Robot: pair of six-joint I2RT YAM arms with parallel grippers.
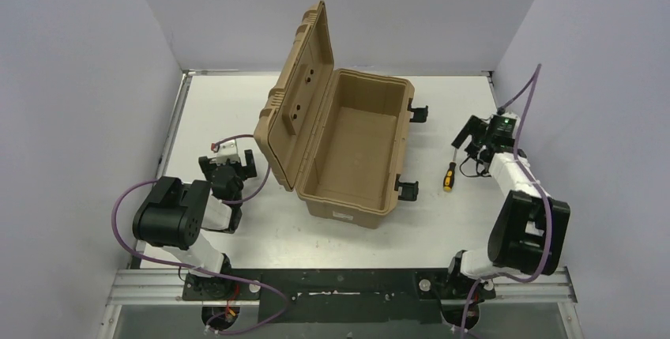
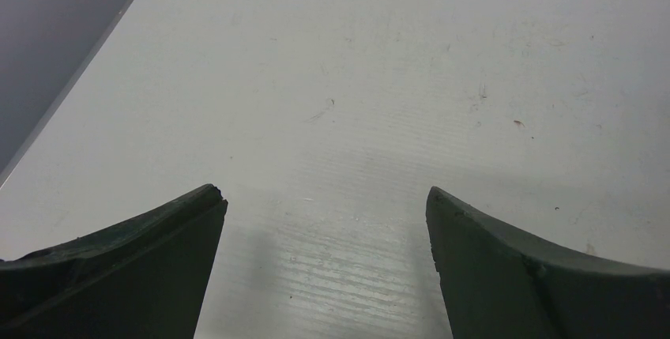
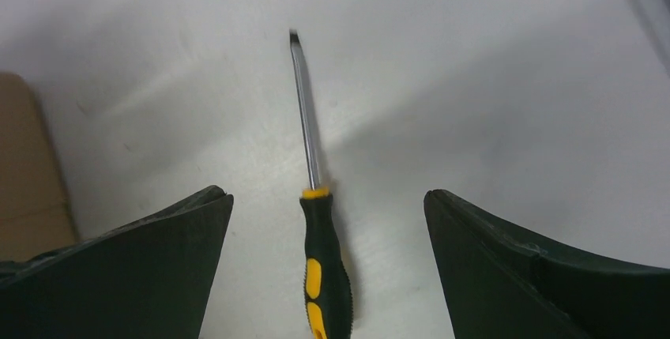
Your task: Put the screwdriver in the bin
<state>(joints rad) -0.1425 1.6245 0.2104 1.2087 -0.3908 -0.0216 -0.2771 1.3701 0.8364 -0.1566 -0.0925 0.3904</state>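
- The screwdriver (image 1: 449, 176) lies flat on the table (image 1: 221, 102), at about 3 o'clock from the bin (image 1: 351, 205) and just beside its nearer black latch (image 1: 407, 189) — not touching it, as far as we can tell.
- In the top view its handle is toward 6 o'clock and its metal tip toward 12.
- The bin is open: the ribbed lid (image 1: 296, 110) stands up on the 9 o'clock side, so the cavity is free from above.
- The right gripper (image 3: 325, 194) hovers over the tool with its jaws wide apart. The handle sits between them, nearer the left finger than the right.
- The left gripper (image 2: 326, 197) rests at 9 o'clock of the bin, jaws also spread, with only bare table under it.
- We judge the step in hand to be the grasp, with nothing lifted yet.
- To do it well, we would first centre the jaws over the handle, then come straight down.
- We would close across the thick black-and-yellow grip — not the thin shaft, which could roll or slip.
- The fingertips should stop just short of the table.
- On the carry toward 9 o'clock, we would lift high enough to clear the latch and the rim.
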